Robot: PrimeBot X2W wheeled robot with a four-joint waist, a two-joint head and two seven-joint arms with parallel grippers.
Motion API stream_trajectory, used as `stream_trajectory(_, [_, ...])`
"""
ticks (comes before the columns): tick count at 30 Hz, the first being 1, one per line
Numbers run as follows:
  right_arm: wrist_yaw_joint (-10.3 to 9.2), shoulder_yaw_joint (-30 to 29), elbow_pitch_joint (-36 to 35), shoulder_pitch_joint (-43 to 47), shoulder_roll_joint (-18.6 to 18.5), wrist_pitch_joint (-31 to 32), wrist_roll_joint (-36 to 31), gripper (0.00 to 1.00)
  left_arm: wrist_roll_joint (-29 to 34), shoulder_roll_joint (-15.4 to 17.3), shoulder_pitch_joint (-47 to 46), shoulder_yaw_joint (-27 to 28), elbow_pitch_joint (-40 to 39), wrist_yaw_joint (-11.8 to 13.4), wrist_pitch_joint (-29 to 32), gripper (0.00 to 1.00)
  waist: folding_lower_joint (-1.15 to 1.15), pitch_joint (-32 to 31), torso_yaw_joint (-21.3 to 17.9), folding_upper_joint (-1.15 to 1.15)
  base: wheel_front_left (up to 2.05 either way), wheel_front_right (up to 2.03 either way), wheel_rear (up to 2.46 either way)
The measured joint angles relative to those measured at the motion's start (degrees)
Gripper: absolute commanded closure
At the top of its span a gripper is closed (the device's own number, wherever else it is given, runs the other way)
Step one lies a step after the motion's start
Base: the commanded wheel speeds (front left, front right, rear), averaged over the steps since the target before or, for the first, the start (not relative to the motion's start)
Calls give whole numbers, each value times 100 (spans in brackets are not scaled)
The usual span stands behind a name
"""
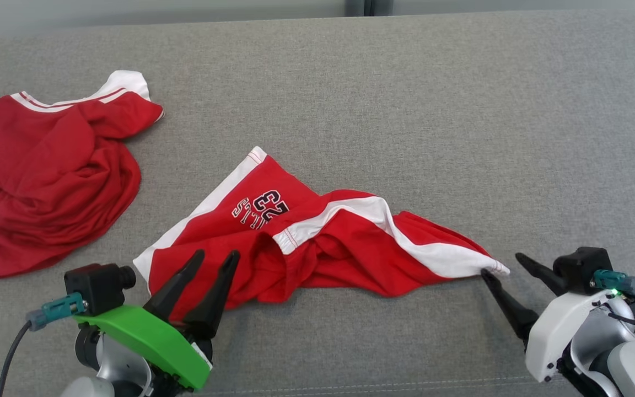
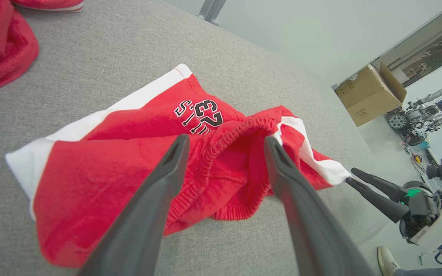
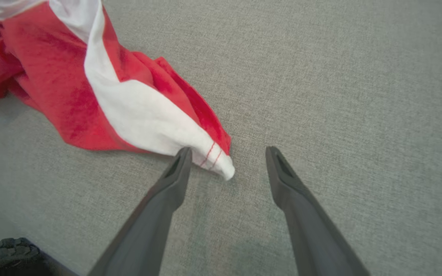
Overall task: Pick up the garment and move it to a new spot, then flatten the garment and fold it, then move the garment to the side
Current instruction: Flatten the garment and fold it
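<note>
Head view, shorts (image 1: 317,242): red with white side stripes and a "23" print, crumpled at the middle of the grey surface (image 1: 461,110), one leg trailing toward 4 o'clock.
Head view, jersey (image 1: 53,171): a second red piece, bunched at 9 o'clock, well apart from the shorts.
Head view, left gripper (image 1: 218,253): at 7 o'clock, fingers spread, tips over the shorts' near edge, pinching nothing.
Head view, right gripper (image 1: 501,264): at 4 o'clock, fingers spread, one tip just beside the leg's white corner.
Left wrist view, left gripper (image 2: 226,138): fingers wide apart, the elastic waistband (image 2: 236,130) showing between them.
Left wrist view, background: cardboard box (image 2: 368,96) at 2 o'clock, a shoe (image 2: 388,260) at 5 o'clock.
Right wrist view, right gripper (image 3: 228,150): spread and empty; the white corner (image 3: 213,157) lies by its finger at 9 o'clock.
</note>
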Motion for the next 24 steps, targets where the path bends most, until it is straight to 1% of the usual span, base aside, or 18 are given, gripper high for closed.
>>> stream_trajectory(4, [-74, -7, -132, 235, 178, -146, 127, 0, -38, 1, 120, 14, -303, 42, 31, 0, 0, 40, -67, 0, 0, 0, 0])
stream_trajectory(10, [-183, -57, -132, 320, 459, -404, 246, 0, -56, -9, 173, -103, -463, 88, 156, 0, 0, 72, -207, 0, 0, 0, 0])
stream_trajectory(16, [-194, -73, -44, 319, 782, -639, 498, 0, -1, -114, 172, -130, -505, 96, 233, 0, 0, 73, -334, 0, 0, 0, 0])
stream_trajectory(18, [-193, -62, 63, 319, 814, -702, 509, 13, 101, -133, 172, -123, -495, 97, 233, 0, 0, 67, -374, 0, 0, 0, 0])
stream_trajectory(19, [-193, -63, 109, 319, 822, -716, 510, 14, 180, -132, 172, -112, -489, 103, 232, 0, 0, 61, -390, 0, 0, 0, 0])
stream_trajectory(20, [-193, -67, 153, 319, 826, -760, 510, 11, 233, -132, 172, -102, -490, 113, 231, 0, 0, 57, -404, 0, 0, 0, 0])
stream_trajectory(22, [-194, -91, 247, 319, 846, -881, 510, 13, 287, -144, 172, -101, -489, 118, 232, 0, 0, 60, -418, 0, 0, 0, 0])
stream_trajectory(24, [-194, -97, 324, 318, 884, -950, 510, 12, 327, -158, 172, -90, -485, 137, 231, 0, 0, 62, -420, 0, 0, 0, 0])
